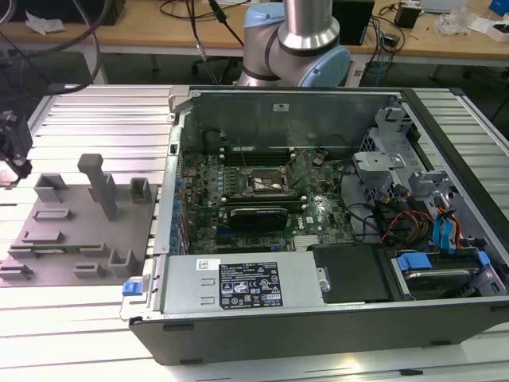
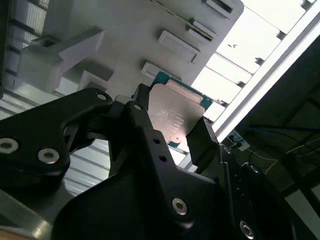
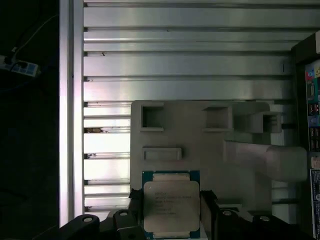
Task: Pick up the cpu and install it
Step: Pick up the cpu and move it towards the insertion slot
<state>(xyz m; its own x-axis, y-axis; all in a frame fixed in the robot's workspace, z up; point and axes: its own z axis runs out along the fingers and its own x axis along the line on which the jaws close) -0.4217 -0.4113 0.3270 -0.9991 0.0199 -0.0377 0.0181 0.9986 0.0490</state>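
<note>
Between the gripper's (image 3: 171, 196) two black fingers (image 3: 207, 212) sits the cpu (image 3: 171, 210), its pale metal top facing the camera in the first wrist view and its green edge showing along one side. The fingers press on two opposite edges of the chip, so the hand is part open around it. In the second wrist view the gripper (image 2: 172, 122) holds the cpu (image 2: 175, 110) tilted, one finger (image 2: 200, 142) on each side, with the grey tray (image 2: 125, 30) behind it and apart from it. In the first wrist view the tray (image 3: 200, 150) also lies beyond the chip, with its shallow square pockets and raised blocks, on a table (image 3: 190, 60) of ribbed metal slats. In the exterior view the gripper (image 1: 14, 151) hangs at the far left edge of the picture, just beside the tray's (image 1: 56, 239) left end, above the table (image 1: 87, 111); I cannot make out the chip itself there. A tall block (image 1: 99, 183) stands upright on the tray. To the exterior view's right lies an open computer case (image 1: 318, 334), and the socket (image 1: 265, 181) sits on the board inside it, well apart from the gripper. A power supply (image 1: 238, 282) runs along the case's near side. The arm's (image 1: 306, 32) pale blue joint rises behind the case.
</note>
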